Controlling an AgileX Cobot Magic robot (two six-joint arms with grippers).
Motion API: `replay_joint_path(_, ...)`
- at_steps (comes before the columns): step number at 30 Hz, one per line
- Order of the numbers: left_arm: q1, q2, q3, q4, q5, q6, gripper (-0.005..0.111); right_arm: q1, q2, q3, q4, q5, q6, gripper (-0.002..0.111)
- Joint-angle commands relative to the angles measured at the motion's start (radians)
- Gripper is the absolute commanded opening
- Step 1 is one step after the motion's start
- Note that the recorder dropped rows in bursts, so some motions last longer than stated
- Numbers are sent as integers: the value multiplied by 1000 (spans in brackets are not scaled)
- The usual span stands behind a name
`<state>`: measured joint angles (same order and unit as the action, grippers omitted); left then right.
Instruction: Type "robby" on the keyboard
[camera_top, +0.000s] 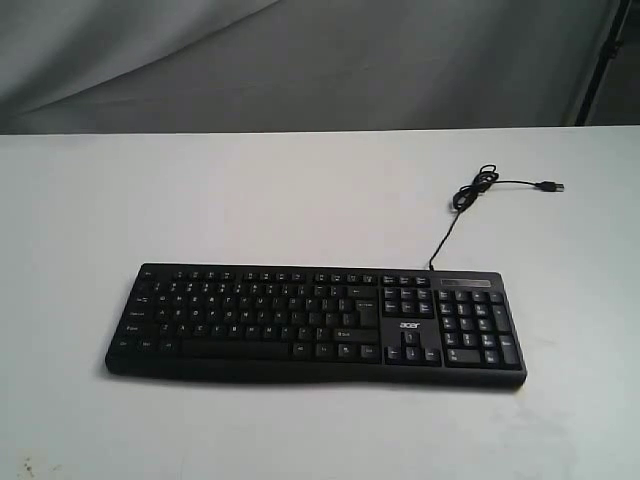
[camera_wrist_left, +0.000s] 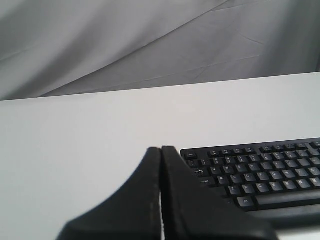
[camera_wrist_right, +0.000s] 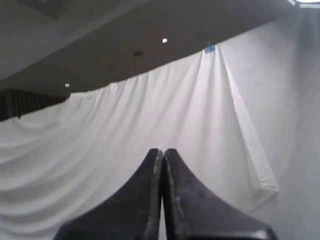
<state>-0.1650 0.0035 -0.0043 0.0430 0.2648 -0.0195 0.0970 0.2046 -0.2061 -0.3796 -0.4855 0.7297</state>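
The black keyboard (camera_top: 315, 322) lies flat on the white table (camera_top: 250, 200), number pad to the right, white "acer" logo above the arrow keys. Its thin cable (camera_top: 470, 195) curls back to a loose USB plug (camera_top: 550, 186). Neither arm shows in the exterior view. In the left wrist view my left gripper (camera_wrist_left: 161, 149) is shut with nothing in it, held off the keyboard's (camera_wrist_left: 260, 172) Esc corner, above the table. My right gripper (camera_wrist_right: 162, 151) is shut too and empty, pointing up at a white curtain, with no keyboard in its view.
A grey fabric backdrop (camera_top: 300, 60) hangs behind the table's far edge. A dark stand pole (camera_top: 605, 60) rises at the back right. Bare white tabletop surrounds the keyboard on all sides.
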Motion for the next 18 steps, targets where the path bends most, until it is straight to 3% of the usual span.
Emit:
replay_joint_path(1,-6,-3,4,5,-5,-3,0,-7,233,-153,-212,45,178,0)
replay_joint_path(13,-6,-3,4,5,-5,-3,0,-7,897,-800,-1365,-70,1101,0)
replay_joint_path(18,-6,-3,4,5,-5,-3,0,-7,1035,-993,-1365,-7,1052,0)
